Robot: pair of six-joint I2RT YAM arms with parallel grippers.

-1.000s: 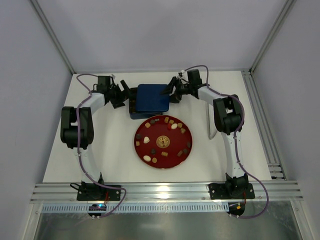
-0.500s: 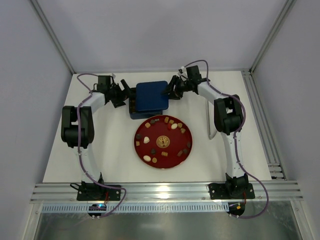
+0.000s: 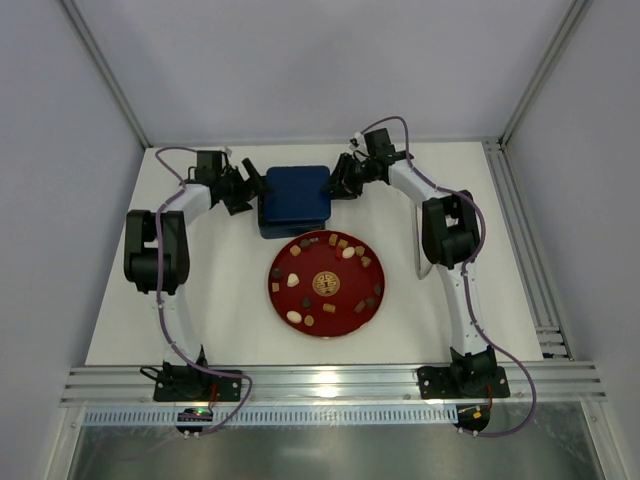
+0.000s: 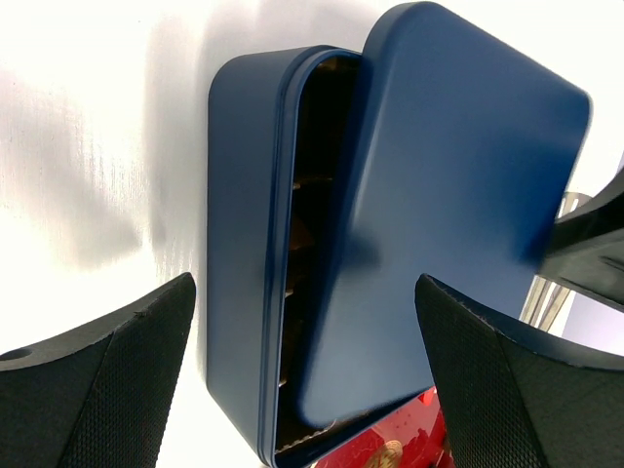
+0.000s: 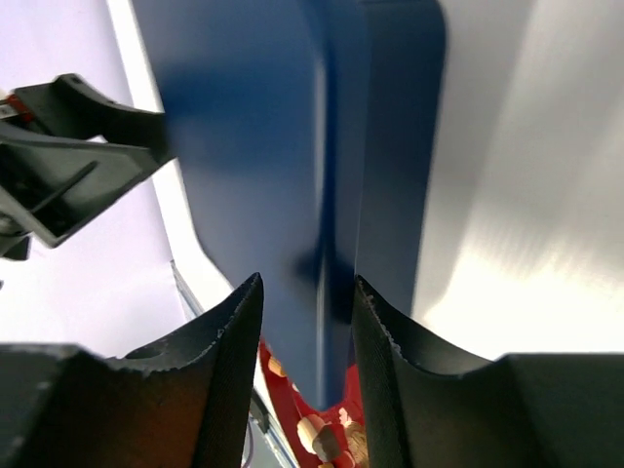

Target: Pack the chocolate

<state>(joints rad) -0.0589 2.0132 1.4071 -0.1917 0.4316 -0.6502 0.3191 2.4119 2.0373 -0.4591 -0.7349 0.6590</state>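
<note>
— How many of each?
— Two arms, one tin (image 4: 239,244), one lid (image 3: 297,192) and one plate (image 3: 345,322). There were about eighteen pieces of chocolate (image 3: 348,253), too small to count surely.
— And the place?
— A white bench (image 3: 220,300), with pale walls (image 3: 300,70) on three sides.
— The claws?
— The left claw (image 3: 247,190) gaped wide just beside the tin. The right claw (image 3: 337,185) was pinched on the lid's edge, and the lid was tilted off the tin. The chocolate lay on the plate, on the near side of the tin, apart from both claws.
</note>
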